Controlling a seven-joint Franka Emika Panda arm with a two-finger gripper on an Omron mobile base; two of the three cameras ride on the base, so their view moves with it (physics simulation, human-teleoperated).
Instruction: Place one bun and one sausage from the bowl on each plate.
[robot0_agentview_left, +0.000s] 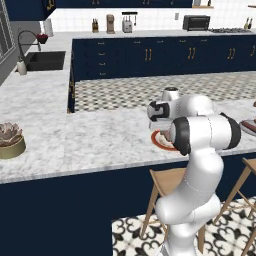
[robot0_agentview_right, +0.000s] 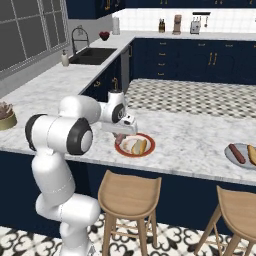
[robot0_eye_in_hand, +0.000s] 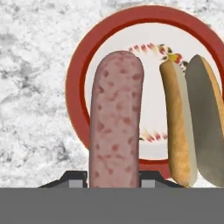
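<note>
My gripper (robot0_eye_in_hand: 113, 181) is shut on a pinkish speckled sausage (robot0_eye_in_hand: 116, 118), which hangs over the left part of the white plate with the orange-red rim (robot0_eye_in_hand: 75, 94). A split bun (robot0_eye_in_hand: 192, 127) lies on the right half of that plate. From the right base, the gripper (robot0_agentview_right: 120, 136) holds the sausage (robot0_agentview_right: 118, 139) low at the left edge of the red-rimmed plate (robot0_agentview_right: 151, 148), beside the bun (robot0_agentview_right: 139, 146). The grey plate (robot0_agentview_right: 228, 155) at the counter's right carries a sausage (robot0_agentview_right: 237, 153) and a bun (robot0_agentview_right: 251, 154). The wooden bowl is out of view.
A tan pot with a pinkish succulent (robot0_agentview_left: 10, 142) stands at the counter's left end. Two wooden stools (robot0_agentview_right: 130, 192) (robot0_agentview_right: 240, 205) stand under the counter's front edge. A sink (robot0_agentview_left: 45, 60) sits on the far left counter.
</note>
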